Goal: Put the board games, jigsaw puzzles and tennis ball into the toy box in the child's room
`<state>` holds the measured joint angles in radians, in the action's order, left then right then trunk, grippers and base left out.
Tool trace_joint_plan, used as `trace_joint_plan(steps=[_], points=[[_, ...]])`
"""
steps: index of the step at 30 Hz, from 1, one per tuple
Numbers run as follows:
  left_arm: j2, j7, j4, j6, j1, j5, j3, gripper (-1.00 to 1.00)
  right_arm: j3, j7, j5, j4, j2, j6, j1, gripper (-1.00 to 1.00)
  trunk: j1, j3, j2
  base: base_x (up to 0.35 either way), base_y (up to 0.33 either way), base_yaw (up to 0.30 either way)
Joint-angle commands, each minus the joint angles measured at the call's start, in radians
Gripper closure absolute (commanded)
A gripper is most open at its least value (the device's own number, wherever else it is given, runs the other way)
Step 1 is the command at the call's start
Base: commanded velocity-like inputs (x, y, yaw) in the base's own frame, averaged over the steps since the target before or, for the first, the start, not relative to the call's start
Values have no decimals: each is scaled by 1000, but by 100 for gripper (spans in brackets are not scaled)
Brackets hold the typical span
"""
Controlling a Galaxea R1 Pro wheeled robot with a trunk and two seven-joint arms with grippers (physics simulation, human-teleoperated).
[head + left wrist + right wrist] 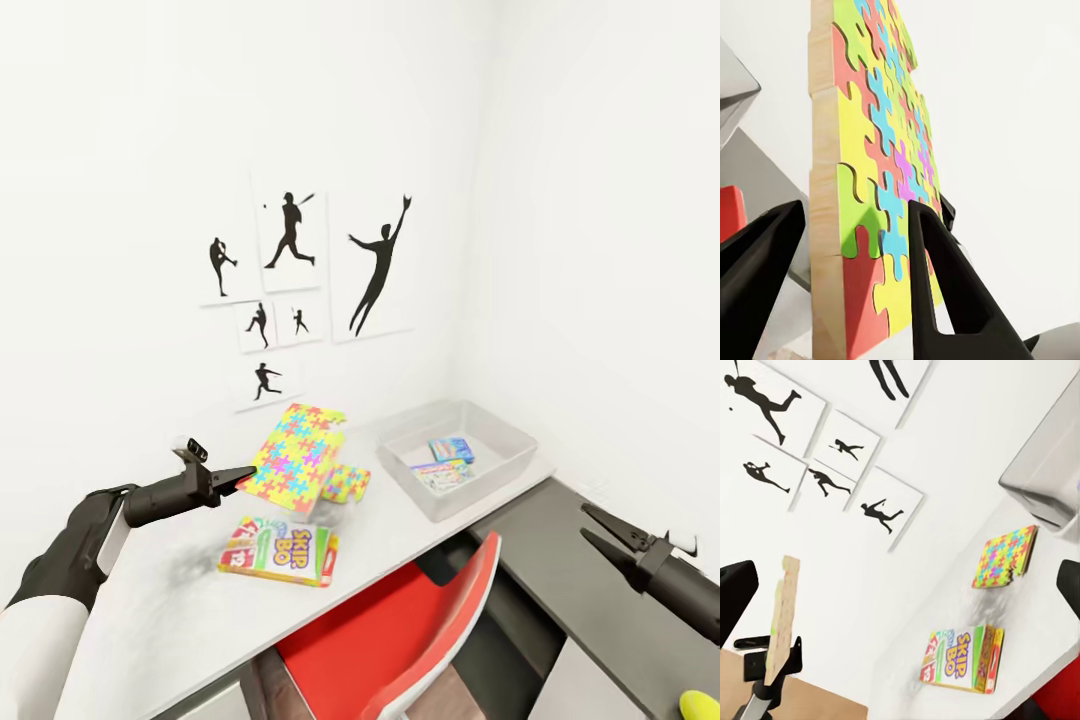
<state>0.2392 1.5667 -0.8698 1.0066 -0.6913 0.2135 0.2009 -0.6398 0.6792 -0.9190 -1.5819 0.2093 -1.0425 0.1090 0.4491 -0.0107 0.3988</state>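
The left gripper (243,474) held one puzzle (293,456) by its lower edge, lifted off the worktop (170,600) and tilted up on its side; in the left wrist view its fingers (945,285) pinched the board's edge from both faces. A second puzzle (347,482) lay on the worktop just behind it, and the Skip-Bo box (280,551) lay flat nearer the front edge. The toy box (505,450) stood further along the worktop toward the corner, with two games (447,463) already inside. The ball (700,704) sat low at the head view's right corner. The right gripper (598,528) hung over the dark cabinet (560,570), its fingers spread and holding nothing

The step in hand looked like carrying the first puzzle to the toy box. The next move would call for swinging the left arm across above the second puzzle, over the box's near wall, then levelling the board and letting go
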Motion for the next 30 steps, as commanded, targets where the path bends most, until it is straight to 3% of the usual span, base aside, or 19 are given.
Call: trace_joint_plan(steps=[1, 17, 30], points=[[0, 4, 0, 10, -1, 0, 0, 100, -1, 9, 6, 0, -1, -5, 1, -100, 1, -1, 1, 275, -166, 0], [0, 4, 0, 10, -1, 1, 0, 100, -2, 15, 6, 0, -4, -5, -2, -100, 1, -1, 1, 256, -124, 0], [0, 4, 0, 10, -1, 1, 0, 100, -1, 19, 5, 0, -5, -5, -2, -100, 1, -1, 1, 72, -144, 0]])
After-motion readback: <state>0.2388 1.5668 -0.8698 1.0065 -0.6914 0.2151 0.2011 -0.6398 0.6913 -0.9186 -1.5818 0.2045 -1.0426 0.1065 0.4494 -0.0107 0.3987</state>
